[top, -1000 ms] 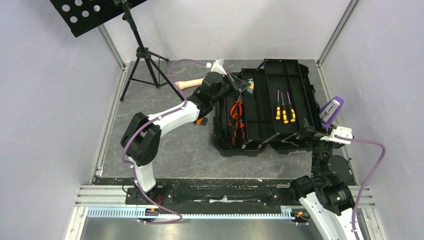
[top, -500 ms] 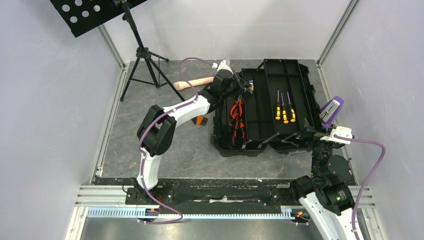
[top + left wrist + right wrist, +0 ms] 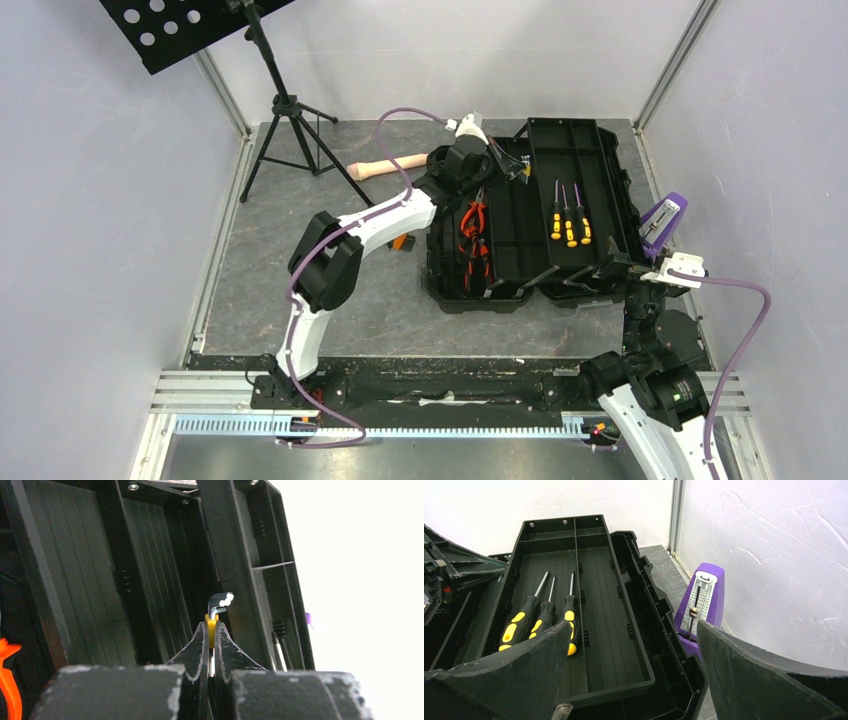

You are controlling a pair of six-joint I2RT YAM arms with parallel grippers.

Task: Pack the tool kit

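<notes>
The black toolbox (image 3: 522, 228) lies open on the mat, with its ribbed tray (image 3: 609, 615) bare on the right side. Orange-handled pliers (image 3: 473, 236) rest in its left part. Three yellow-and-black screwdrivers (image 3: 568, 218) lie side by side in the tray (image 3: 538, 624). My left gripper (image 3: 506, 166) hovers over the box's back left part (image 3: 150, 580). In the left wrist view the left gripper (image 3: 212, 628) is shut on a yellow holder of bent silver hex keys (image 3: 220, 601). My right gripper (image 3: 622, 268) stands open at the box's near right corner, and the right wrist view shows that gripper (image 3: 634, 650) with nothing between its fingers.
A purple metronome (image 3: 663, 222) stands just right of the toolbox (image 3: 701, 600), close to the right wall. A beige cylindrical handle (image 3: 385, 165) lies behind the left arm. A tripod stand (image 3: 288, 112) occupies the back left corner. A small orange item (image 3: 402, 241) sits under the left arm.
My left arm has swung right, carrying the hex keys a little further right over the box's back left part. The right arm has not moved.
</notes>
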